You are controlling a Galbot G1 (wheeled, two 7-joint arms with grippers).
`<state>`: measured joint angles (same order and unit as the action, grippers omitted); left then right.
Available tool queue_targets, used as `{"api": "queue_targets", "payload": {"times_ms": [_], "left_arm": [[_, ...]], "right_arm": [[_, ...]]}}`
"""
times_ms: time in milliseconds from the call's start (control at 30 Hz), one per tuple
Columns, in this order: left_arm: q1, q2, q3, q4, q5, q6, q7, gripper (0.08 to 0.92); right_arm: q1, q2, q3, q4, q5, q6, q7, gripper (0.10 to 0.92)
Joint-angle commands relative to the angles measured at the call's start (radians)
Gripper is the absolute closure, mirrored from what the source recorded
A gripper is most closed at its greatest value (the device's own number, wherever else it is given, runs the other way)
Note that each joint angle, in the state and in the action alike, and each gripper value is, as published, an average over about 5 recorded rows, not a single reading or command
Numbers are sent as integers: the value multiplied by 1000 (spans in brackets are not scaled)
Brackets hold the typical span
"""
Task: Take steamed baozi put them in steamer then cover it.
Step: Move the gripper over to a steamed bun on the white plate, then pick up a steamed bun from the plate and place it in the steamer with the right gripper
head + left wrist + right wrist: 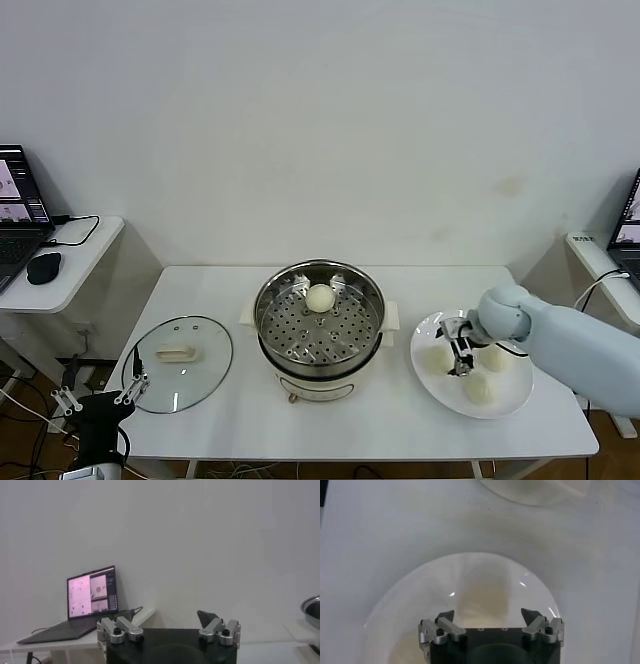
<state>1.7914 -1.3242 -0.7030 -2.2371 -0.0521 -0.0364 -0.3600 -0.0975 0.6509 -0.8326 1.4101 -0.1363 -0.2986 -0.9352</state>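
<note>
- One steamed baozi (319,297) sits on the perforated tray inside the steamer (320,335), centre of the table (230,420).
- Three more on the white plate (510,398), right of frame.
- Right gripper (461,361) over the plate, jaws wide open, holding nothing.
- Cover (178,364) lies flat left of the steamer.
- Left gripper (98,396) lower left, jaws open, empty.

Cream-white baozi (320,297), shiny perforated steel steamer (372,305), white plate (512,396)
</note>
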Motion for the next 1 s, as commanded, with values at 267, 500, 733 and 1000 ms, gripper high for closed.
{"api": "queue_targets", "payload": {"times_ms": [267, 500, 733, 1000], "left_arm": [[0, -3, 3, -1, 0, -1, -2, 177], [4, -3, 1, -5, -1, -1, -4, 177], [6, 3, -4, -11, -4, -1, -4, 177], [-1, 12, 5, -7, -9, -1, -4, 177]], "right_arm": [[-35, 51, 32, -55, -21, -14, -7, 306], [-11, 38, 27, -45, -20, -14, -26, 412], [194, -55, -49, 48, 76, -32, -59, 431], [618, -95, -262, 156, 292, -86, -80, 430]]}}
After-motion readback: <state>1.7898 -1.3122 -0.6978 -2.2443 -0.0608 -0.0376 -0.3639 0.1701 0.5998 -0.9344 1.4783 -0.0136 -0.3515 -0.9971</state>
